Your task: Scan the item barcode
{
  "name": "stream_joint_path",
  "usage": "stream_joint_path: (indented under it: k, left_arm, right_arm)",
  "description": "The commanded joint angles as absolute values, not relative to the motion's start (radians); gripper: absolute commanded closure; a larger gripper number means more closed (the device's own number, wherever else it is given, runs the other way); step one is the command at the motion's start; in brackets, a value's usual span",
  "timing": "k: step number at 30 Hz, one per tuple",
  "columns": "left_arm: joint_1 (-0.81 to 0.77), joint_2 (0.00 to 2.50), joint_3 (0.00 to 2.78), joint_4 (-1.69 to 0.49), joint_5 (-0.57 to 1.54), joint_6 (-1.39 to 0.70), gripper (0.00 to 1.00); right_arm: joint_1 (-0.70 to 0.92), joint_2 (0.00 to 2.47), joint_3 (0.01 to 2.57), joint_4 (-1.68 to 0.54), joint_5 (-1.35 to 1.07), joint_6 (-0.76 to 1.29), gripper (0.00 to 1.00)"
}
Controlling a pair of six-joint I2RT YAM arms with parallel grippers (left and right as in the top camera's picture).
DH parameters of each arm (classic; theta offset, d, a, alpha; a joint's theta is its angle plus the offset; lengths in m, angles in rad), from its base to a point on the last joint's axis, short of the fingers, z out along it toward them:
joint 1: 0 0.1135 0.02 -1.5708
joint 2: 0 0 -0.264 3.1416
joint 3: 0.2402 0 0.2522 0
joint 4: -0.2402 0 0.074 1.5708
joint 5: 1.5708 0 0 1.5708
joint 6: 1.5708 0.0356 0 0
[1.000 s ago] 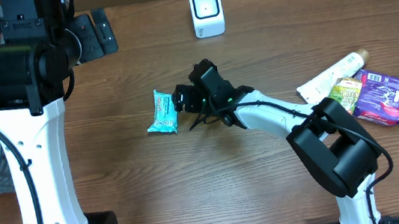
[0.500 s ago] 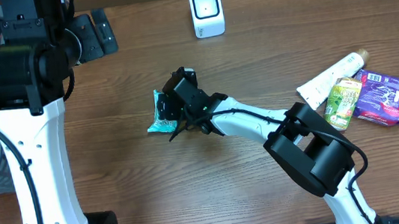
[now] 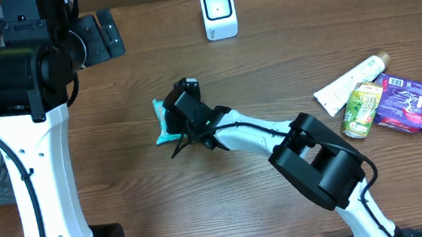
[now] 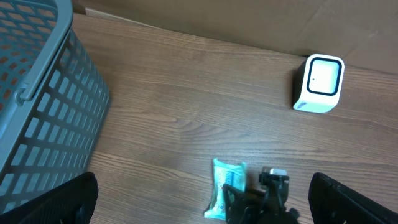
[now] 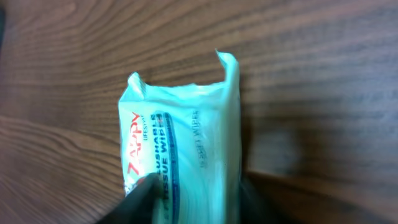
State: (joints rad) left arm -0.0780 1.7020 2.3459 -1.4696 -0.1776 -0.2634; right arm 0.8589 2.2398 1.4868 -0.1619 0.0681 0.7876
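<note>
Right end effector point(image 5: 193, 202) pinches the teal wipes packet point(image 5: 180, 124) on the bench point(image 3: 164, 196) — fingers point(image 5: 140, 199) against both edges; left end effector point(image 4: 202, 200) hangs spread wide

The wipes packet point(image 5: 180, 143) lies flat on the table point(image 3: 123, 184) between the jaws of the right gripper point(image 3: 173, 123), its far end reaching past their tips. The scanner point(image 3: 219, 11) stands well apart, off to one side of those jaws. Far to the right of them lie a tube point(image 3: 350, 79) and a pouch point(image 3: 404, 100), with a carton point(image 3: 362, 105) between the two. The basket point(image 4: 37, 93) sits left of the jaws of the left gripper point(image 3: 98, 37).
</note>
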Motion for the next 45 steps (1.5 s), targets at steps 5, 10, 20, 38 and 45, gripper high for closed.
stream_joint_path:
  k: [5,10,20,38,45]
  left_arm:
    - [-0.079,1.707,2.357,-1.466,-0.191,-0.277,0.0]
    - [-0.079,1.707,2.357,-1.466,-0.191,-0.277,0.0]
    - [-0.079,1.707,2.357,-1.466,-0.191,-0.277,0.01]
    - [-0.079,1.707,2.357,-1.466,-0.191,-0.277,0.0]
    - [-0.079,1.707,2.357,-1.466,-0.191,-0.277,0.01]
  right_arm:
    - [0.847,2.305,1.522,-0.293,0.059,0.789,0.96]
    - [0.781,2.234,1.645,-0.559,0.059,0.689,0.96]
    - [0.73,2.09,1.693,-0.935,0.583,0.567,0.96]
    - [0.846,2.23,1.624,-0.886,0.844,0.326,0.95]
    - [0.952,2.23,1.624,-0.868,0.753,0.171,0.55]
